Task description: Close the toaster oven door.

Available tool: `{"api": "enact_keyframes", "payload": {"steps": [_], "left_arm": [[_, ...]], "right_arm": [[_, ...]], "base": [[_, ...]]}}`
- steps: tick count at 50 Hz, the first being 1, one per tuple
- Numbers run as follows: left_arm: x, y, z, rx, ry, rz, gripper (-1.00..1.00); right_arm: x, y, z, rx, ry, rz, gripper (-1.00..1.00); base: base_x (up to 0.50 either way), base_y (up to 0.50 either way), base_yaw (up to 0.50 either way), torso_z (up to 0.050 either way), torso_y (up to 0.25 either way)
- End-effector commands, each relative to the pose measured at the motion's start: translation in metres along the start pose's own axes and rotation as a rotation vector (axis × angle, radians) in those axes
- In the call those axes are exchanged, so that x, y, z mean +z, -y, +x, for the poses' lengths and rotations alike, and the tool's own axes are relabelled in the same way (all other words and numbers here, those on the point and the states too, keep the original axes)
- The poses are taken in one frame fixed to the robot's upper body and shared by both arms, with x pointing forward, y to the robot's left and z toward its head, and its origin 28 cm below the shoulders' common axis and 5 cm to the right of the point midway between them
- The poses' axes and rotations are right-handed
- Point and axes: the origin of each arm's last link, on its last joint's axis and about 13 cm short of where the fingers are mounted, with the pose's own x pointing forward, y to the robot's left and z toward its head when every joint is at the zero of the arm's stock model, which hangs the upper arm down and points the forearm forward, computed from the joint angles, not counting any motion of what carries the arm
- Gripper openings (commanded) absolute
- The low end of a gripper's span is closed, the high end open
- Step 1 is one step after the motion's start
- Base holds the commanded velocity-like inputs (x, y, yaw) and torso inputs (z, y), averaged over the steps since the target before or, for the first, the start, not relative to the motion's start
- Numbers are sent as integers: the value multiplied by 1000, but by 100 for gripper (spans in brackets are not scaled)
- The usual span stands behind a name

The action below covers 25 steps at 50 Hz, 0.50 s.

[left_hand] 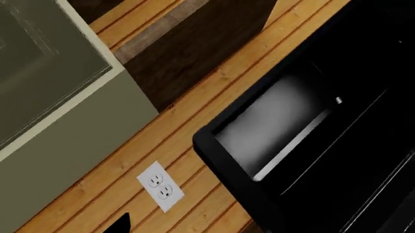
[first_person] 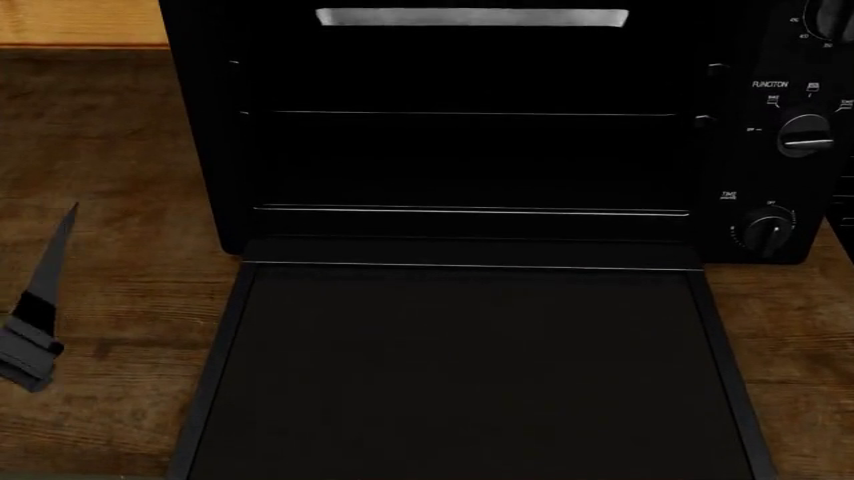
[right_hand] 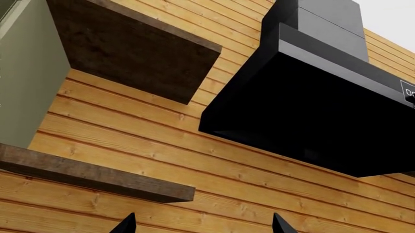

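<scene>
In the right wrist view only the two dark pointed fingertips (right_hand: pixel 127 224) of the right gripper (right_hand: pixel 204 224) show, set well apart with nothing between them, so its jaws stand wide open and empty. They face a wall of honey-coloured horizontal wooden planks (right_hand: pixel 129 141), with two dark brown wooden shelves (right_hand: pixel 139 53) mounted on it, a sage-green cabinet side (right_hand: pixel 26 73) next to the upper shelf, and a large black angular range hood (right_hand: pixel 311 107) beside them.

The left gripper (first_person: pixel 34 310) appears in the head view as a grey tapered blade shape over the dark brown wooden countertop (first_person: pixel 107 180), left of the oven and apart from it. Whether it is open or closed cannot be told from this sliver; in the left wrist view only one small dark tip shows at the frame edge.

The large black boxy toaster oven (first_person: pixel 467 150) sits on the counter with wire racks visible inside and round black knobs with white labels (first_person: pixel 805 135) on its right panel. The wide dark glass toaster oven door in a black frame (first_person: pixel 467 370) lies fully open, folded flat toward the robot. The left wrist view also shows a white wall outlet (left_hand: pixel 160 187) on the planks beside the oven.
</scene>
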Motion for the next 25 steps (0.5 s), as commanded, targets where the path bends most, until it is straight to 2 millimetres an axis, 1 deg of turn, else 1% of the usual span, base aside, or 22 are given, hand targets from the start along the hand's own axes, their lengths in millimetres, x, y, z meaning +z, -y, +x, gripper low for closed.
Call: {"api": "enact_keyframes", "payload": {"steps": [1, 2, 8, 25], "left_arm": [[-4, -14, -16, -332, 127, 474, 100], [-5, -15, -18, -363, 157, 516, 100], [-5, -15, -19, -465, 224, 611, 100], [-14, -6, -26, -656, 295, 697, 100]], "right_arm": [[3, 1, -1, 2, 9, 1, 100], [2, 1, -2, 2, 8, 2, 100], [3, 3, -3, -2, 10, 2, 100], [1, 3, -6, -8, 6, 8, 100]], "base": [[0, 0, 0, 0, 0], [0, 0, 0, 0, 0], [0, 0, 0, 0, 0], [0, 0, 0, 0, 0]]}}
